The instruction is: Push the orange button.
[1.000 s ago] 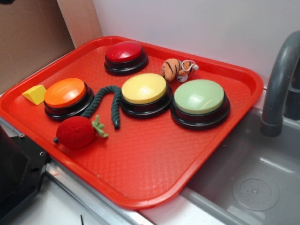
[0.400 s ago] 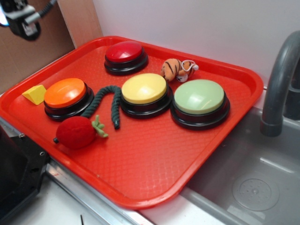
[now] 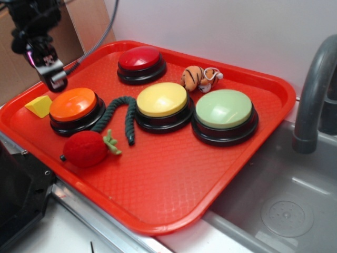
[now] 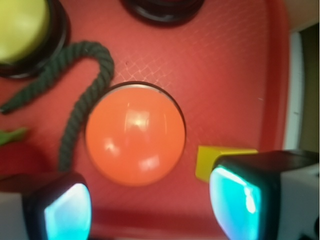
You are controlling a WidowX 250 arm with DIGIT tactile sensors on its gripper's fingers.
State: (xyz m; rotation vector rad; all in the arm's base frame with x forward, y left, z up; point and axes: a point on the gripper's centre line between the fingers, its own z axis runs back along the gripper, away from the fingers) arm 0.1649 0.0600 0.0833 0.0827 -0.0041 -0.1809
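The orange button point(image 3: 73, 104) with its black base sits at the left of the red tray point(image 3: 174, 179). In the wrist view the orange button point(image 4: 135, 134) fills the centre, just ahead of the fingertips. My gripper point(image 3: 51, 75) hangs above the tray's left rim, a little behind and left of the button and not touching it. Seen from the wrist, the gripper point(image 4: 150, 205) is open, its two pads wide apart with nothing between them.
On the tray also stand a red button point(image 3: 141, 59), a yellow button point(image 3: 162, 100) and a green button point(image 3: 224, 109). A dark rope point(image 3: 120, 109), a red plush strawberry point(image 3: 84, 148), a yellow wedge point(image 3: 39, 105) and a tiger toy point(image 3: 200, 78) lie around. A sink and faucet point(image 3: 313, 100) are at right.
The gripper came into view at the upper left and has moved down and right toward the orange button. Nothing on the tray has shifted.
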